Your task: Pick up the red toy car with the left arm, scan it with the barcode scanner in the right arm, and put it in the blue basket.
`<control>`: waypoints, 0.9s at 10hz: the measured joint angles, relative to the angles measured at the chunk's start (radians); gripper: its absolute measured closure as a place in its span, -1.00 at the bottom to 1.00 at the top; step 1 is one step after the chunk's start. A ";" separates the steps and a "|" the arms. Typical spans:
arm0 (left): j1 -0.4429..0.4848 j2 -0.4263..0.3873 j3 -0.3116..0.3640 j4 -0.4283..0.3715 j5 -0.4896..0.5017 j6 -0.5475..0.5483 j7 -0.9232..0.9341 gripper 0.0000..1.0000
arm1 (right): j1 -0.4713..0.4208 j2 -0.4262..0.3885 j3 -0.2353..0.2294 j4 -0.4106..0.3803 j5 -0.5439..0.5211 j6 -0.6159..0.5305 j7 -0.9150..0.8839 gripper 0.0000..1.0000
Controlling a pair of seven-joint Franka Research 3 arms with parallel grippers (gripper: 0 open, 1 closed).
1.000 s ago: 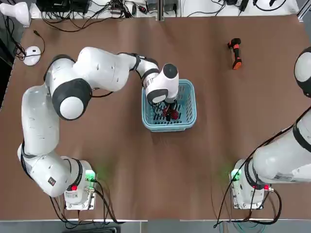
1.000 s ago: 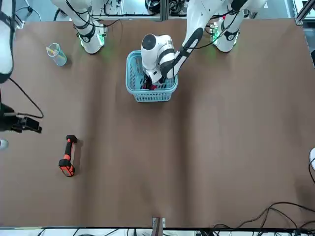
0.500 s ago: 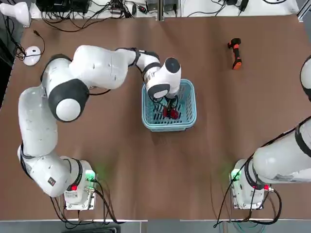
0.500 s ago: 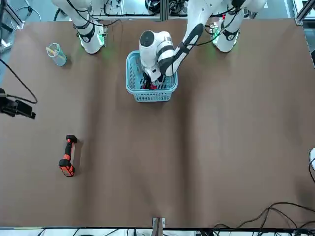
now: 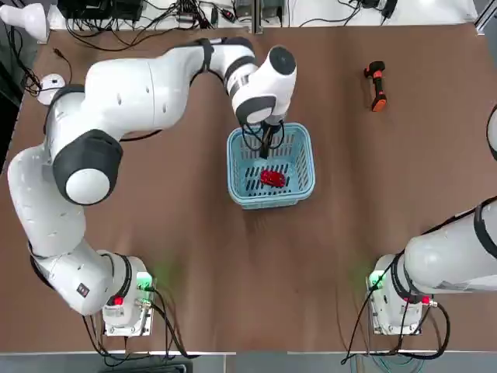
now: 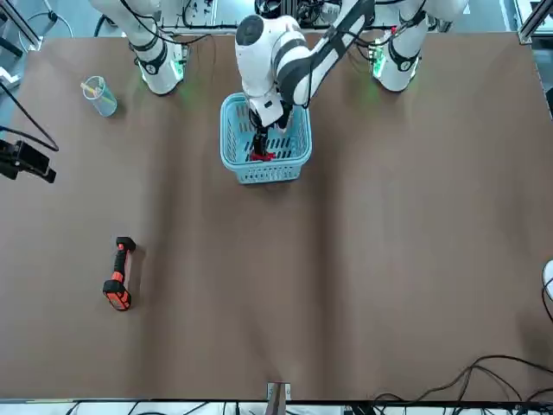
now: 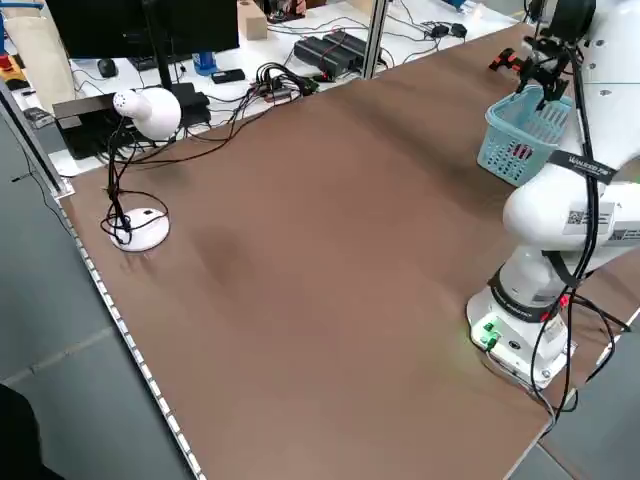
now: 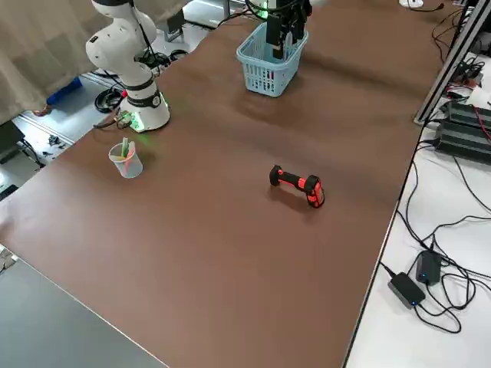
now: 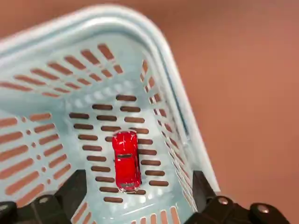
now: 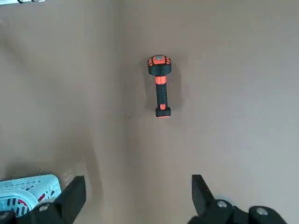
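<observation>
Looking left to right from the robot's side, saw the left arm [image 5: 89,163] curved up from its base and over the table [image 5: 194,256]. Had the left tool [image 5: 266,148] just above the blue basket [image 5: 309,175], spread wide around nothing. Found the red toy car [image 5: 272,179] inside, resting on the slotted bottom, apart from both fingertips. Farther right, saw the base of the right arm [image 5: 458,252] near the robot's edge of the table. Found the barcode scanner [image 6: 120,272] lying on the far part of the table, apart from either tool. Next, noticed a clear cup [image 6: 100,97] holding sticks. Had the right tool [image 10: 139,196] spread open and empty, out at the far right.
</observation>
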 joint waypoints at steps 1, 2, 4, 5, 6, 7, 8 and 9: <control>0.003 -0.013 0.001 0.019 -0.006 -0.017 0.013 -1.00 | 0.000 0.000 0.000 0.000 0.000 0.000 -0.002 -1.00; 0.015 -0.036 0.002 0.027 -0.007 -0.027 0.019 -1.00 | 0.000 -0.003 -0.001 0.000 0.000 -0.002 -0.008 -1.00; 0.079 -0.100 0.005 0.031 -0.007 -0.048 0.055 -1.00 | 0.000 -0.012 -0.001 0.000 0.000 -0.010 -0.029 -1.00; 0.131 -0.131 0.006 0.032 -0.008 -0.063 0.099 -1.00 | -0.001 -0.015 -0.002 -0.001 0.000 -0.011 -0.033 -1.00; 0.184 -0.158 0.007 0.032 -0.010 -0.088 0.166 -1.00 | -0.001 -0.017 -0.003 -0.001 -0.001 -0.011 -0.036 -1.00; 0.235 -0.178 0.007 0.032 -0.016 -0.112 0.248 -1.00 | -0.001 -0.017 -0.004 -0.001 -0.001 -0.011 -0.038 -1.00; 0.282 -0.195 0.008 0.031 -0.022 -0.121 0.334 -1.00 | -0.001 -0.017 -0.003 -0.002 -0.009 -0.011 -0.047 -1.00; 0.327 -0.211 0.008 0.030 -0.025 -0.126 0.420 -1.00 | 0.000 -0.017 -0.003 -0.003 -0.025 -0.011 -0.068 -1.00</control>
